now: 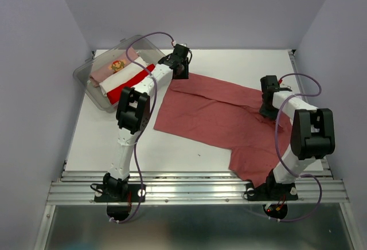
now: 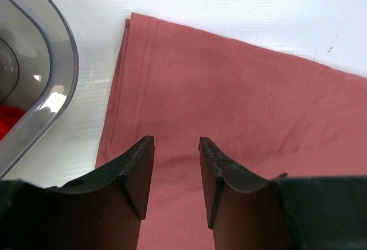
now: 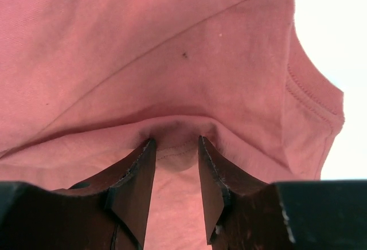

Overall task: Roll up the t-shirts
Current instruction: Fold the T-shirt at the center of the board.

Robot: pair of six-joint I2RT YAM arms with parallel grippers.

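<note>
At the near edge a ribbed aluminium rail (image 1: 200, 190) carries both arm bases, with thin purple cables (image 1: 279, 141) looping off them. Beyond it lies a flat, matte white table (image 1: 103, 141), boxed in by plain pale lilac walls (image 1: 200, 9).

A brick-red t-shirt (image 1: 218, 118) of soft, faintly creased woven cloth is spread across the middle and right of the table. One lobe reaches the near edge beside the right arm's base.

The right gripper (image 1: 267, 111) sits on the shirt's right part. In its wrist view the dark, wedge-shaped fingers (image 3: 137, 175) stand apart, tips pressed into the cloth (image 3: 172, 61), and a stitched edge puckers up into the gap between them (image 3: 176, 141).

Farther off, the left gripper (image 1: 182, 67) is over the shirt's far-left corner. Its fingers are likewise spread, nothing between them (image 2: 176, 141), and the double-stitched hem (image 2: 241, 106) lies flat below.

Just beside that corner, at the table's far left, stands a clear rounded plastic bin (image 1: 83, 71), its glossy rim (image 2: 63, 61) apart from the shirt. It holds three bundles: a pale pink tee (image 1: 109, 69) with a yellow-red print, a white tee (image 1: 129, 73) and a bright red tee (image 1: 123, 91).
</note>
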